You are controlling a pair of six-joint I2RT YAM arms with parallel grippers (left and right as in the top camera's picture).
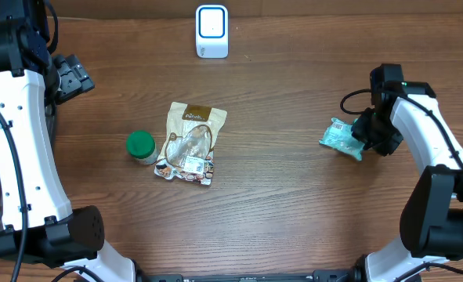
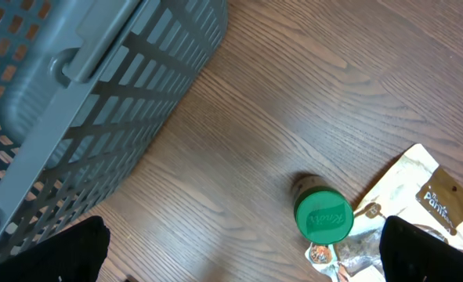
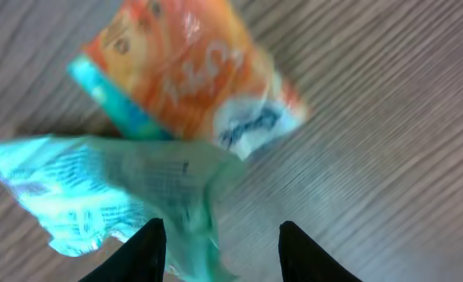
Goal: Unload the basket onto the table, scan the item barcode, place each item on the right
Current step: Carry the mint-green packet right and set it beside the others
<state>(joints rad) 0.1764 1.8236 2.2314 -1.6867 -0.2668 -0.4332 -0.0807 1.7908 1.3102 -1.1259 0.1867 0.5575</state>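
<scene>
The right pincer (image 3: 222, 229) stands partly open, with its two dark fingers apart and nothing clamped between them. The snack packet (image 1: 339, 138), teal and orange, lies on the worktop (image 1: 294, 211) at the right of the overhead frame, just beside this pincer. The wrist picture is blurred. The left pincer (image 2: 245, 229) is wide and empty, at the upper left near a grey basket (image 2: 74, 102). A white scanner (image 1: 211, 31) stands at top centre. A brown pouch (image 1: 190, 145) lies left of centre, with a green-lidded jar (image 1: 141, 146) just beside it.
</scene>
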